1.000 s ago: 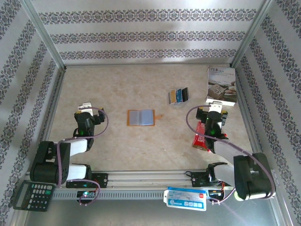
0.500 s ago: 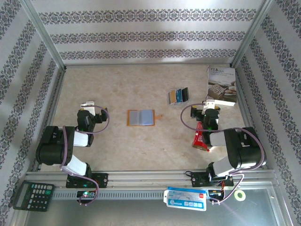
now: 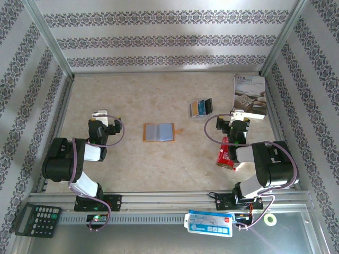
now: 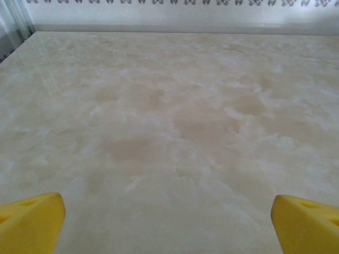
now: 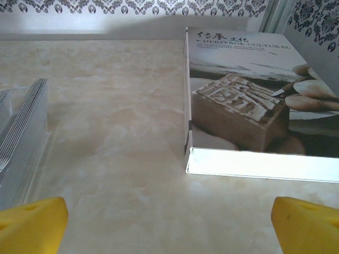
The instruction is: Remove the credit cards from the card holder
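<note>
The card holder (image 3: 159, 132) lies opened flat on the beige table (image 3: 132, 90), with its grey-blue inner panels facing up. Its long axis runs from side to side, on the line that goes from one arm to the other. The little tab (image 3: 178, 132) is on the end that points toward the right arm.

The left pincer (image 3: 100, 115) is released. In the left wrist view its yellow fingertips (image 4: 29, 222) stand wide apart at the two bottom corners, above bare table. The card holder is to the right of this pincer and a little back toward the bases, well apart from it.

The right pincer (image 3: 238, 114) is also released, and its yellow fingertips (image 5: 32, 225) are spread the same way. The card holder is well to the left of this pincer and a little behind its tips. A clear plastic stand with cards (image 3: 202, 108) upright in it stands on the table near this pincer, ahead of it and to its left, and apart from the card holder. A white book (image 3: 250, 95) lies flat just ahead of the right pincer, to its right. A red packet (image 3: 224, 153) is on the table behind this pincer, partly under the right arm.
</note>
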